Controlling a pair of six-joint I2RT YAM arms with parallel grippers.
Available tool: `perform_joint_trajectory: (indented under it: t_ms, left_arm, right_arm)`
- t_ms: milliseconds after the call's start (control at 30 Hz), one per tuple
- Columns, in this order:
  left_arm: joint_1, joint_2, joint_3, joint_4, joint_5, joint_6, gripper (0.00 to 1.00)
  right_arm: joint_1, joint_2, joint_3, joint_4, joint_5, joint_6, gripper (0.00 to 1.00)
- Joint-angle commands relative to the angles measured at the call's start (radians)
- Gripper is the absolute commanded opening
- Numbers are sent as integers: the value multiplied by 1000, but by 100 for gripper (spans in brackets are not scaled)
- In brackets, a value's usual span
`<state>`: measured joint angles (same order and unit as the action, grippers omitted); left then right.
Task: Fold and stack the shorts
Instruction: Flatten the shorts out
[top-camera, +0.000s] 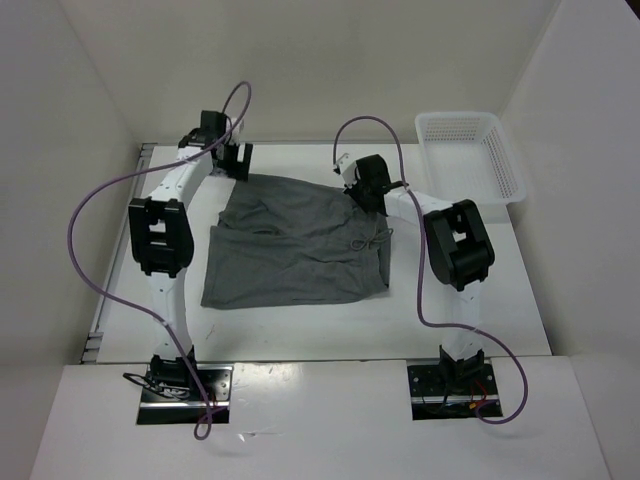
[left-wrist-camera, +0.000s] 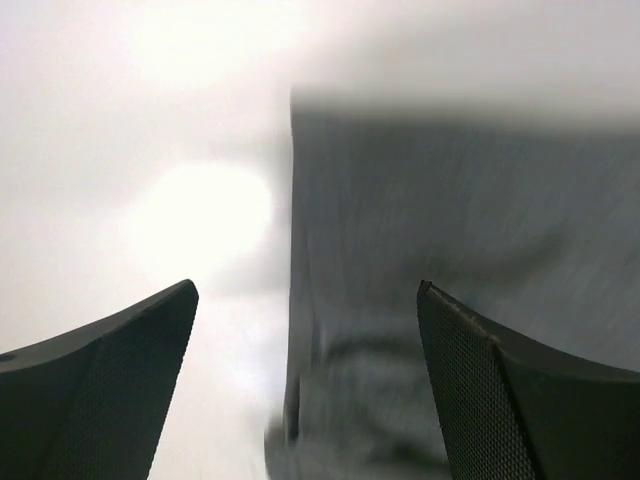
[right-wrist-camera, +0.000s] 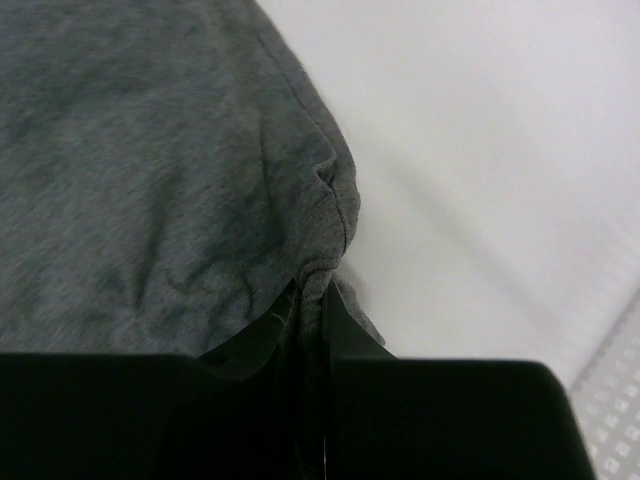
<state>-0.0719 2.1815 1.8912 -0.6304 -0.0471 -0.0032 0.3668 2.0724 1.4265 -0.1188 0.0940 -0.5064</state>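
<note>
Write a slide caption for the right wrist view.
The right gripper pinches an edge of the grey shorts on the white table.

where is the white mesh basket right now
In the top view the white mesh basket sits at the far right corner of the table, beyond and to the right of the right pincer, which pinches the shorts.

The white table (top-camera: 470, 310) carries the grey shorts (top-camera: 290, 250) and a white mesh basket (top-camera: 468, 160).
</note>
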Motion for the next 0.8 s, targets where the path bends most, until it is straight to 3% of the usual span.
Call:
perform_joint_trajectory:
  t_ms: [0, 200, 300, 667, 767]
  left_arm:
    - [7, 93, 233, 41, 41, 3, 97]
    - [7, 363, 601, -138, 64, 3, 91]
    - [18, 446, 690, -201, 67, 3, 86]
    - [28, 598, 878, -324, 179, 3, 92]
    - [15, 609, 878, -367, 258, 3, 80]
  right_arm:
    - [24, -77, 32, -65, -92, -41, 2]
    - [34, -123, -35, -97, -122, -115, 0]
    - [34, -133, -44, -107, -122, -115, 0]
    - [34, -124, -24, -116, -140, -115, 0]
    - [34, -124, -24, -116, -131, -115, 0]
